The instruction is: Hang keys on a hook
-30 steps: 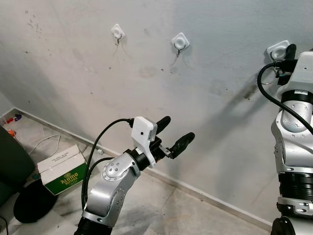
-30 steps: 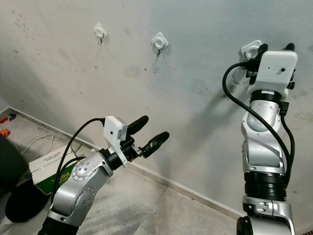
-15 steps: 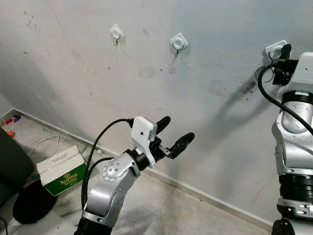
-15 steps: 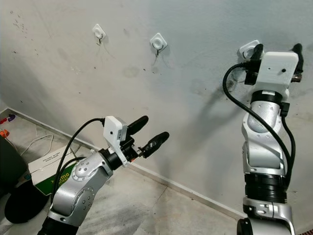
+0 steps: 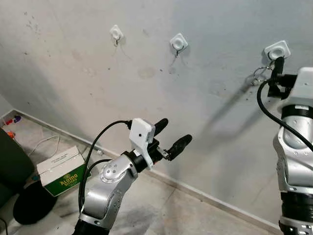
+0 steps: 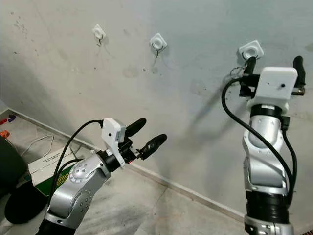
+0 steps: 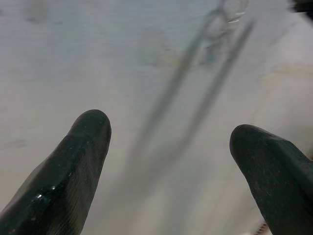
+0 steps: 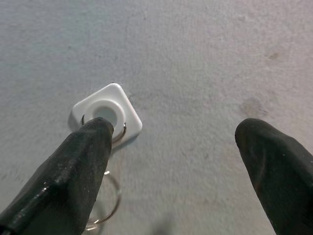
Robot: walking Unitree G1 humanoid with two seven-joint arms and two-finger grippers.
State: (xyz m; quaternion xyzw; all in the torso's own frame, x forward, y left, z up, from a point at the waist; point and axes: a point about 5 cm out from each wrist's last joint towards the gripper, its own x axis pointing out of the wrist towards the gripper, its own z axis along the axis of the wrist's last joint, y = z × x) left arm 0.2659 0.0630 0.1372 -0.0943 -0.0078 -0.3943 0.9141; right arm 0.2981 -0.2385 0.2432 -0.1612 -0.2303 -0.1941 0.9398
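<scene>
Three white square hooks are fixed to the grey wall: a left hook (image 5: 116,33), a middle hook (image 5: 179,42) and a right hook (image 5: 277,50). A silver key ring (image 6: 237,72) hangs from the right hook, its loop around the hook's peg (image 8: 103,131). My right gripper (image 6: 274,63) is open just below and in front of that hook. One of its fingers (image 8: 83,166) lies beside the ring, with nothing held between the two. My left gripper (image 5: 173,132) is open and empty, held low in front of the wall.
A white and green cardboard box (image 5: 61,169) stands on the tiled floor at the lower left. A black round object (image 5: 29,205) lies beside it and a white cable (image 5: 46,142) behind it. A baseboard (image 5: 205,196) runs along the foot of the wall.
My right gripper has spread its fingers and dropped down from the right hook, leaving the key ring hanging there. The hook's plate is now uncovered. The left arm has barely moved.
</scene>
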